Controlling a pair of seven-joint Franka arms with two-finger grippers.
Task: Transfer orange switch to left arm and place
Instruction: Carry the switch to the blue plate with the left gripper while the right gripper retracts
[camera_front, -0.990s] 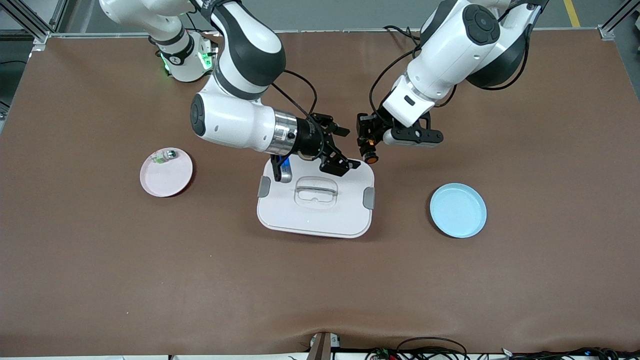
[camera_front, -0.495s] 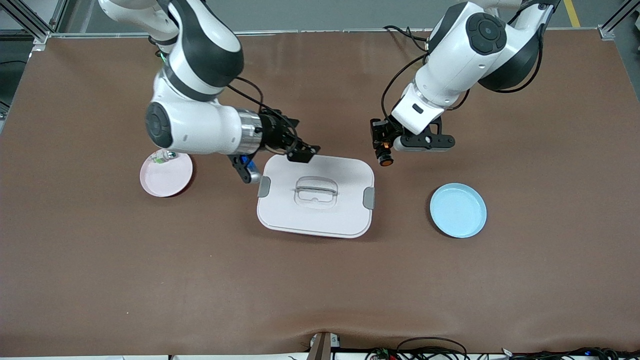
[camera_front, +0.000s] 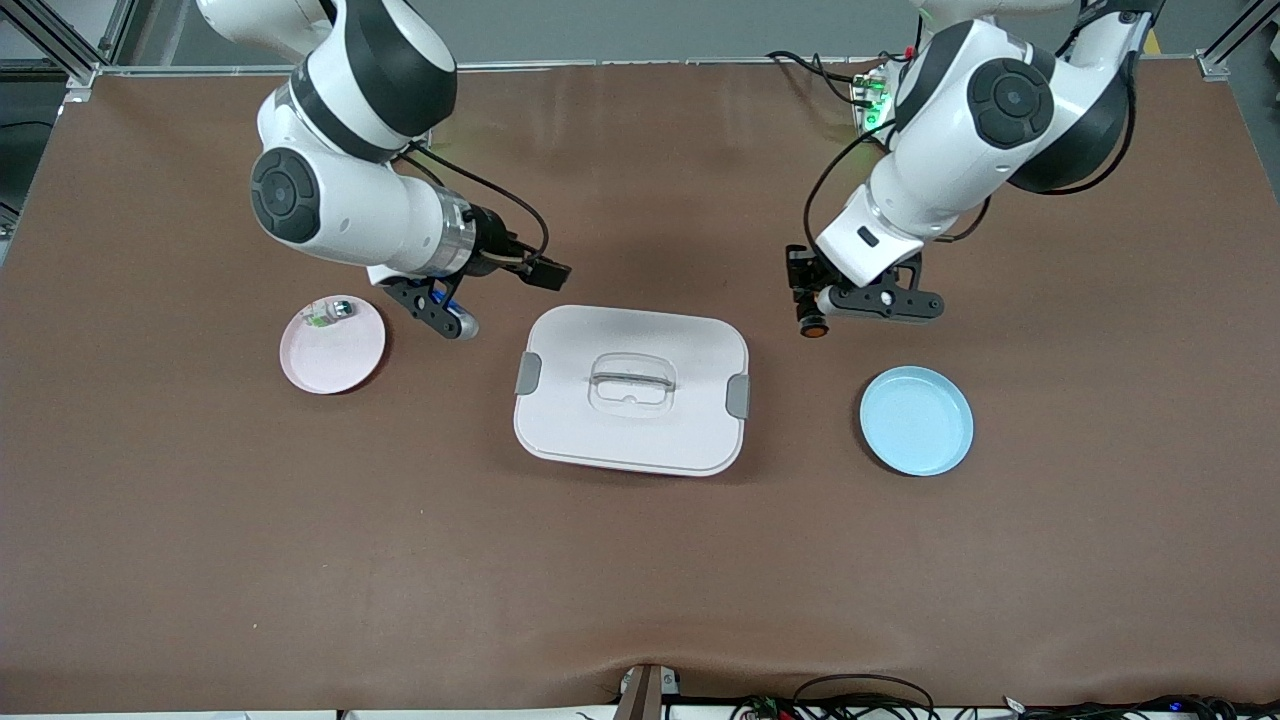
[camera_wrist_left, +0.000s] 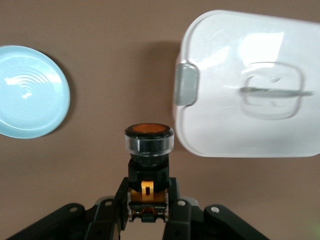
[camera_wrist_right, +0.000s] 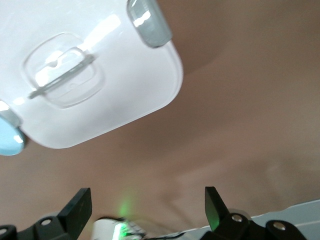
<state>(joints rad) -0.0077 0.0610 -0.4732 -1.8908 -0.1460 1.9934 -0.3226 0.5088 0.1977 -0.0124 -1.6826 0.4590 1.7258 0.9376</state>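
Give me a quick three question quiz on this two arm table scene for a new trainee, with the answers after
1. True or false: the left gripper is shut on the orange switch.
2. What lies on the pink plate? A) a small green-capped part B) the orange switch C) nothing
3. Fill in: the white box sits between the pink plate and the ____ plate.

Key: 1 true. 2 A, the green-capped part. 3 blue. The right gripper is open, holding nothing.

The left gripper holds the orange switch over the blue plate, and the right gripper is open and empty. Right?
Not quite. The left gripper holds the orange switch over bare table between the box and the blue plate, as the front view shows. The right gripper is open and empty.
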